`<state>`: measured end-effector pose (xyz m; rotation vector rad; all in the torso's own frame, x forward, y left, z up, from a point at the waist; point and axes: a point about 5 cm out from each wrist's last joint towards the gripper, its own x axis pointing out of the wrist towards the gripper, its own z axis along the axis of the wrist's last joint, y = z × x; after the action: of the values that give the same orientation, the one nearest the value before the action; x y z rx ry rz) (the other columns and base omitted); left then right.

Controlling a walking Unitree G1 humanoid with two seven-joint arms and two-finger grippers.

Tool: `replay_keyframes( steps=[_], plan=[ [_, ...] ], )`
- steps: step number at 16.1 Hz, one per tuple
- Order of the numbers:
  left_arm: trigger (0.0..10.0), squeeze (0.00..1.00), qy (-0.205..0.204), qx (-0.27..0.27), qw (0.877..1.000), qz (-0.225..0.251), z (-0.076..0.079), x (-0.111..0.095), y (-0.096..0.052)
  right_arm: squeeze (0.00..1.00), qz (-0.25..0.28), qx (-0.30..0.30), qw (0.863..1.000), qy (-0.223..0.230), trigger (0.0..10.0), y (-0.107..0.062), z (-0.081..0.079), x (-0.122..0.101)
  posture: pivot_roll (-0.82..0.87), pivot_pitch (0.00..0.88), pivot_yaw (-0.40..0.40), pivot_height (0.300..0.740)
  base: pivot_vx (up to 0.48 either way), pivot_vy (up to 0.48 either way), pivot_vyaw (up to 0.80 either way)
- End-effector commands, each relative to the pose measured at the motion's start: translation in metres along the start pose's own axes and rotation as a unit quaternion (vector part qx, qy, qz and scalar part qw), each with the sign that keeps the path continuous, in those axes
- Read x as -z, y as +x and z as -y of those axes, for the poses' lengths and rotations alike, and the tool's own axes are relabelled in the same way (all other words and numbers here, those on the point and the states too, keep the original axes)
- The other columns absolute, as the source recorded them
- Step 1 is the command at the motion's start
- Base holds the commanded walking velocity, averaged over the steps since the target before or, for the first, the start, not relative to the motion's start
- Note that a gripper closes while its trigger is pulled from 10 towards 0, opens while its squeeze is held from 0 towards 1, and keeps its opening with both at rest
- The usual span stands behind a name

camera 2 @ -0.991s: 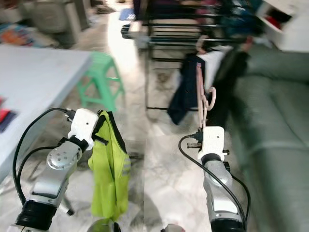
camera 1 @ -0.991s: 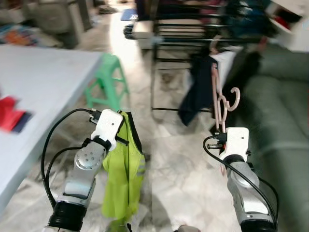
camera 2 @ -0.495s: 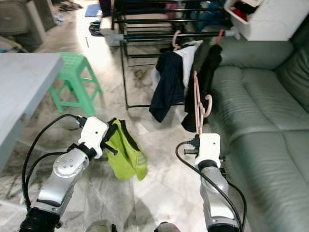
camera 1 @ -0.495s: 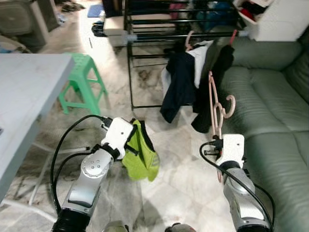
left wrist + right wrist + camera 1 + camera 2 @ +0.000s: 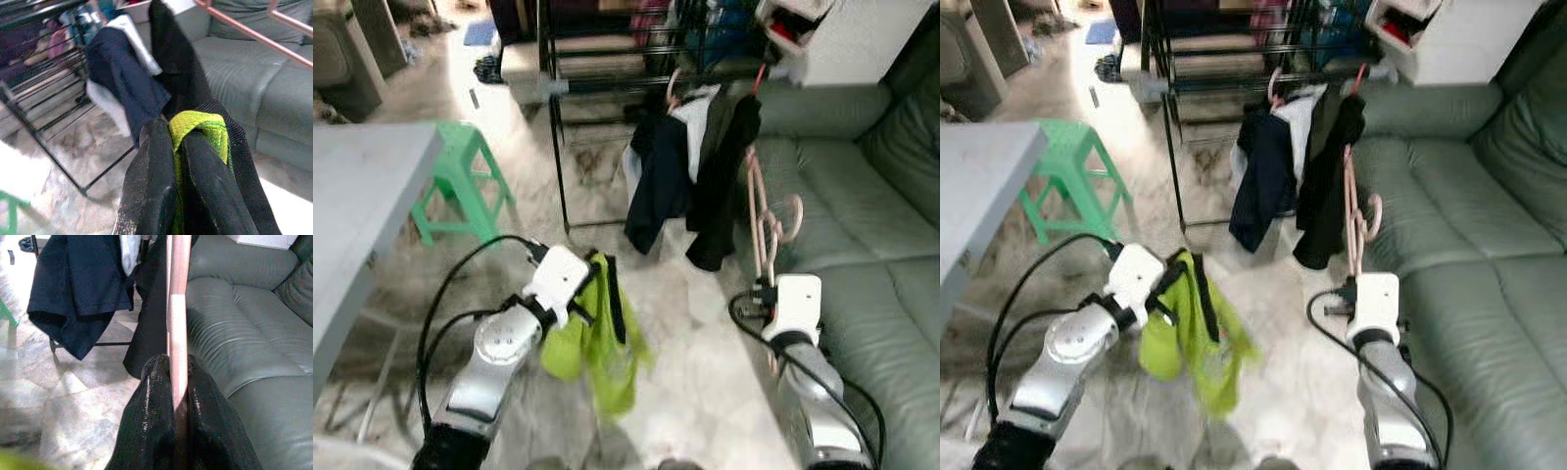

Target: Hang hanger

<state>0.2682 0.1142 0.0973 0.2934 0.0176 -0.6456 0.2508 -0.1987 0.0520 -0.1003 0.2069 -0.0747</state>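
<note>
My right gripper (image 5: 177,382) is shut on a pink plastic hanger (image 5: 767,220), which stands upright above it with its hook curling toward the sofa. My left gripper (image 5: 178,152) is shut on a lime-green vest with black trim (image 5: 602,338) that dangles below it over the floor. Ahead stands a black clothes rack (image 5: 607,73) with a dark navy garment (image 5: 656,181), a white one and a black one (image 5: 724,181) hanging from pink hangers on its rail.
A grey-green sofa (image 5: 862,206) runs along the right side. A green plastic stool (image 5: 460,181) stands at the left beside a grey table (image 5: 362,211). A white cabinet (image 5: 822,29) sits behind the sofa. The marble floor between me and the rack is open.
The camera has moved closer to the rack and turned slightly. The green vest has swung and now hangs lower and blurred. Both grippers keep their holds.
</note>
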Motion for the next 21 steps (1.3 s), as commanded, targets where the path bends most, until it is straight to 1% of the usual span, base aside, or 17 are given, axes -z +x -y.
replay_keyframes(
  steps=[1, 4, 8, 10, 12, 15, 17, 19, 21],
  plan=[
    [10.0, 0.0, 0.014, 0.011, 1.0, 0.015, 0.002, -0.006, 0.001, 0.0, 0.018, 0.004, 1.0, -0.002, 10.0, 0.0, 0.003, -0.008, -0.03, 0.0, 0.008, 0.74, 0.292, 0.0, -0.8],
    [10.0, 0.0, 0.01, 0.022, 1.0, 0.015, 0.003, -0.004, -0.004, 0.0, 0.023, -0.002, 1.0, -0.005, 10.0, 0.0, 0.001, -0.009, -0.03, 0.0, 0.005, 0.74, 0.353, 0.0, -0.8],
    [10.0, 0.0, 0.012, 0.03, 0.999, 0.014, 0.006, -0.003, -0.004, 0.0, 0.025, -0.003, 1.0, -0.012, 10.0, -0.001, 0.003, -0.009, -0.03, 0.0, 0.004, 0.74, 0.357, 0.0, -0.8],
    [10.0, 0.0, 0.022, 0.038, 0.999, 0.011, 0.008, -0.002, -0.004, 0.0, 0.02, -0.007, 1.0, -0.021, 10.0, -0.007, 0.007, -0.004, -0.03, 0.0, 0.002, 0.74, 0.0, 0.0, -0.8],
    [10.0, 0.0, 0.024, 0.039, 0.999, 0.007, 0.009, -0.001, -0.005, 0.0, 0.012, -0.009, 1.0, -0.025, 10.0, -0.011, 0.009, 0.0, -0.03, 0.0, -0.005, 0.74, 0.0, 0.0, -0.8],
    [10.0, 0.0, 0.022, 0.038, 0.999, 0.009, 0.013, 0.0, -0.007, 0.0, 0.012, -0.012, 1.0, -0.025, 10.0, -0.012, 0.009, 0.0, -0.03, 0.0, -0.004, 0.74, 0.0, 0.0, -0.8],
    [10.0, 0.0, 0.024, 0.038, 0.999, 0.009, 0.014, -0.001, -0.007, 0.0, 0.012, -0.018, 0.999, -0.027, 10.0, -0.012, 0.009, -0.001, -0.03, 0.0, -0.005, 0.74, 0.0, 0.0, -0.21],
    [10.0, 0.0, 0.039, 0.04, 0.998, 0.007, 0.013, -0.001, -0.008, 0.0, 0.01, -0.036, 0.999, -0.031, 10.0, -0.013, 0.006, -0.001, -0.03, 0.0, -0.006, 0.74, 0.0, 0.0, 0.0],
    [10.0, 0.0, 0.077, 0.012, 0.997, 0.009, 0.002, -0.004, -0.007, 0.0, 0.009, -0.064, 0.997, -0.045, 10.0, -0.015, 0.004, -0.002, -0.03, 0.0, -0.005, 0.74, 0.0, 0.0, 0.0]
  ],
)
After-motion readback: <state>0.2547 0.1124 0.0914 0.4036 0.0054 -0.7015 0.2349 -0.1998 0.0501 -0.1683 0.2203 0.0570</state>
